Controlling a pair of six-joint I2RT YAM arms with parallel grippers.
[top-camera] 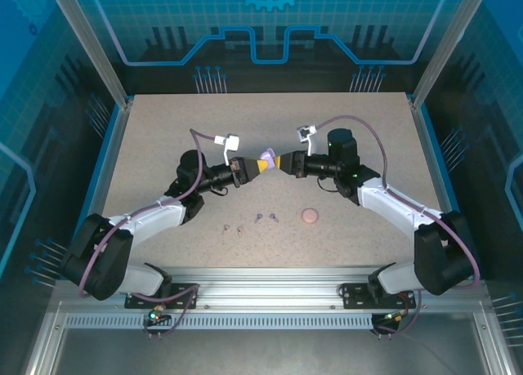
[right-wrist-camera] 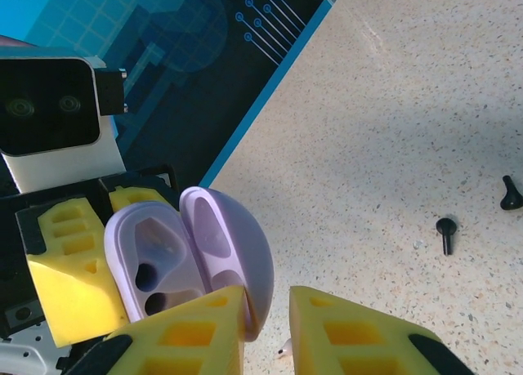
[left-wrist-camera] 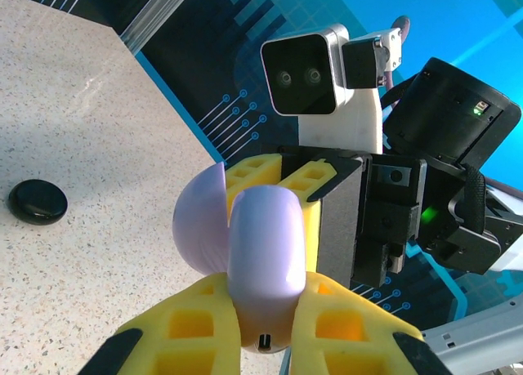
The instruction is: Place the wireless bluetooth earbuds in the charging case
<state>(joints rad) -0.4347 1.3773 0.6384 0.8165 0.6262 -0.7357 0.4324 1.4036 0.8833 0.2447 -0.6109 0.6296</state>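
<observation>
Left gripper (left-wrist-camera: 265,330): clenched on the lavender case (left-wrist-camera: 265,252), which is held up between both sets of jaws with its lid (right-wrist-camera: 233,252) open. Right gripper (right-wrist-camera: 268,330): the lid's edge sits in the gap, but a firm grasp cannot be confirmed. Lavender earbuds (top-camera: 266,218) lie on the table, well apart from either jaw. Risk judged: an uneven pull overstrains the hinge, or the case slips from the left pads.

Two arms bolted on mounting rail (top-camera: 270,279): black joint housings, white link shells, mauve cables looping above. Beyond rail, left gripper (top-camera: 261,166) and right gripper (top-camera: 279,162): yellow latticed fingers (left-wrist-camera: 200,297), black patches. White wrist camera (left-wrist-camera: 315,73), two dark lenses; green LED (left-wrist-camera: 426,214) on black housing.
</observation>
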